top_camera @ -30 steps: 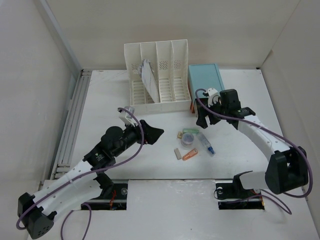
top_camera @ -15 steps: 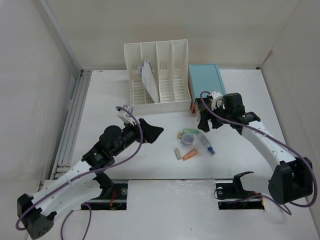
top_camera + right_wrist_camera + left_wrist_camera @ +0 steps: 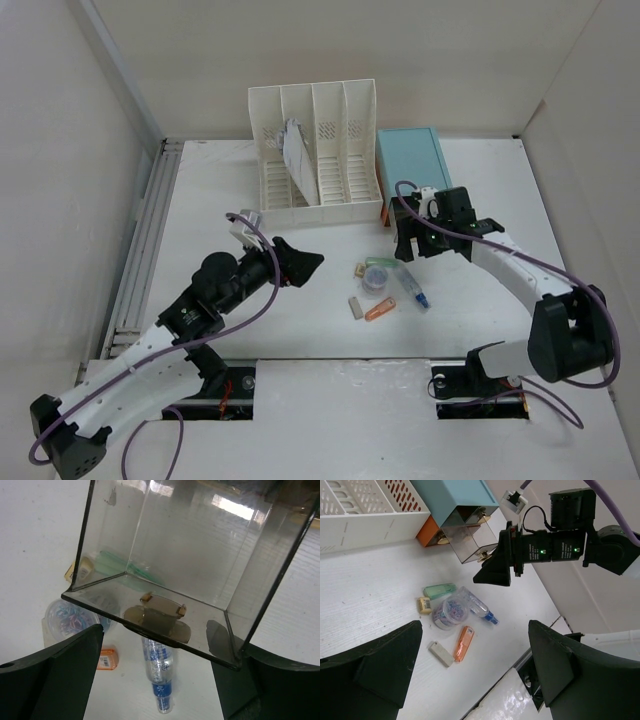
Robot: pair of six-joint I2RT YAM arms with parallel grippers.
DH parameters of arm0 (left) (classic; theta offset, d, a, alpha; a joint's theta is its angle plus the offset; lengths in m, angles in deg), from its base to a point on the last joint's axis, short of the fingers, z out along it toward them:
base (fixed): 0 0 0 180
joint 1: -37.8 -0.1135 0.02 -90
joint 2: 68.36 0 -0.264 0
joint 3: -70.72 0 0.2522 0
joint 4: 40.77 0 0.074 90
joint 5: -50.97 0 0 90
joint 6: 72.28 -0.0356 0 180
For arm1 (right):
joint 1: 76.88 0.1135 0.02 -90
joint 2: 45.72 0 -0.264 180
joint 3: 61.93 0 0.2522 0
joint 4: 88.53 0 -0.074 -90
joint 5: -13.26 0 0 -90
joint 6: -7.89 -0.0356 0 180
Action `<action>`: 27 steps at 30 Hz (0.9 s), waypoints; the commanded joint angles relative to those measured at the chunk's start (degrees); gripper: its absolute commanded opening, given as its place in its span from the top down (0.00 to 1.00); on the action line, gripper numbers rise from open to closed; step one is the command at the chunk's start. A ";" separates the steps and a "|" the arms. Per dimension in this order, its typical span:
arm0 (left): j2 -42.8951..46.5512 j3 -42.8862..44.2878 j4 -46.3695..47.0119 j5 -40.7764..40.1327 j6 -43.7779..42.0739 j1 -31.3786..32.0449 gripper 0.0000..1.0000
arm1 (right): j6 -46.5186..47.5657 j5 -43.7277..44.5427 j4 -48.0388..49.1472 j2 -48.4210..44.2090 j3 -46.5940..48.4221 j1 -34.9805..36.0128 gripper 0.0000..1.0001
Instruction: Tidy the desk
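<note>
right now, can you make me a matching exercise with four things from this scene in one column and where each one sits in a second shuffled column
Things:
1. papers
2. orange stick
3. clear drawer
4. tub of paper clips

Places:
a. pulled out of the drawer box
b. next to the green case
c. leaning in the file rack
d. on the desk beside the pale block

Pairs: 1-c, 2-d, 3-a, 4-b
</note>
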 commanded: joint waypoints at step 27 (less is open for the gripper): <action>-9.07 1.50 5.10 2.86 -2.17 0.34 0.30 | 26.64 -13.96 -2.31 -19.55 9.22 2.88 0.96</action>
